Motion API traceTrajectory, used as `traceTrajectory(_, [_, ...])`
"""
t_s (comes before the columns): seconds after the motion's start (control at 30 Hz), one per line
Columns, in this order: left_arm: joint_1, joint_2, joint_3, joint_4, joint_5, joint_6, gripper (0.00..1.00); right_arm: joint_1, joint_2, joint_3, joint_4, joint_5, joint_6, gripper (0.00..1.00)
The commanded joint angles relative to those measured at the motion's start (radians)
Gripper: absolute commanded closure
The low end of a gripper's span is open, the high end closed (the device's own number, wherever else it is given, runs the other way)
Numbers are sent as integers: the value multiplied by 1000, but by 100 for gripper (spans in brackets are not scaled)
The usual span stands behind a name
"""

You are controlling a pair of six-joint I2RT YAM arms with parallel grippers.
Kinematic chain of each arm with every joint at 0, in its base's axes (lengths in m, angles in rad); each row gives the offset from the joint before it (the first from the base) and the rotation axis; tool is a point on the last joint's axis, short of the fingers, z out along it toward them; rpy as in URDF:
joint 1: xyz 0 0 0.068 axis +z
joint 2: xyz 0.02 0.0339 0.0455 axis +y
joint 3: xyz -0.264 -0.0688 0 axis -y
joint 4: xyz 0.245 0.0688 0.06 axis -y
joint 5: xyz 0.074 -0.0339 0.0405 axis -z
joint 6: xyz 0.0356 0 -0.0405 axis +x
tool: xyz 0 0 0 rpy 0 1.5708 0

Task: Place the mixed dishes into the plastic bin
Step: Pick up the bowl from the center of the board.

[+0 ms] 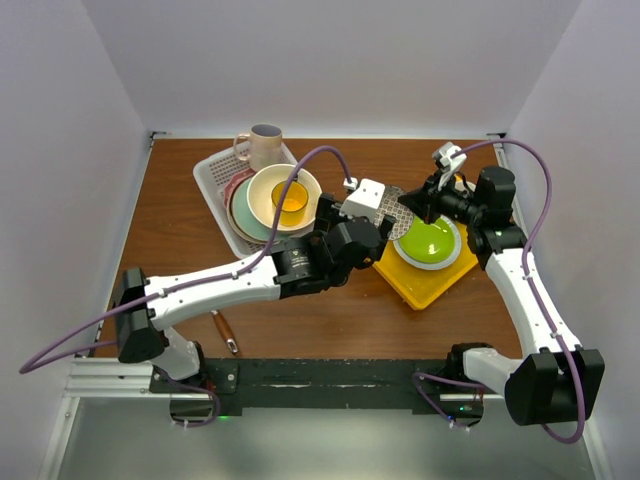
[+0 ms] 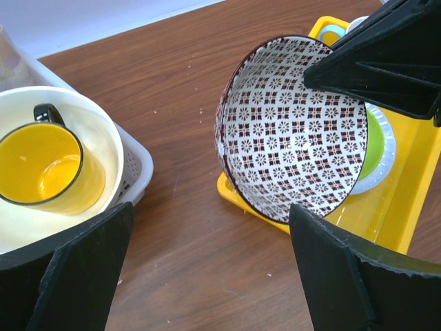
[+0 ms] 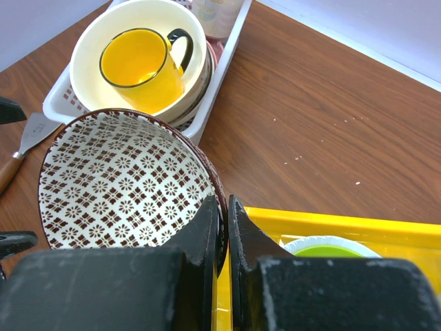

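Above the yellow tray (image 1: 430,290), right gripper (image 3: 226,227) pinches the tilted patterned bowl (image 2: 289,131) by its rim; left gripper (image 2: 210,265) gapes wide

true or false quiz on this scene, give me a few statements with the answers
1. The right gripper has its jaws shut on the rim of the patterned bowl. True.
2. The patterned bowl lies flat in the white bin. False: it is held tilted in the air above the yellow tray, outside the bin.
3. The yellow mug sits inside the cream bowl. True.
4. The left gripper has its jaws shut on the yellow mug. False: they stand wide open and hold nothing.
5. A lime-green plate lies on the yellow tray. True.
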Motion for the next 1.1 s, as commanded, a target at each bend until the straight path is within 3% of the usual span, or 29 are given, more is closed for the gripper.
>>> traceTrajectory(0.0, [-6,35,66,76,-62,26,0,-7,-22,4,81,-9,27,100])
traceTrajectory(0.17, [-2,54,71,100,-94,-9,5,-6,-24,4,82,-9,27,100])
traceTrajectory(0.4, [30,92,91,48,-131,-72,43,-6,-25,1,84,-16,30,100])
traceTrajectory(0.67, [78,121,105,60,-73,-72,62,-9,-28,0,90,-37,32,100])
traceTrajectory(1.07, [153,123,77,97,-2,-60,76,-10,-44,-9,124,-186,47,100])
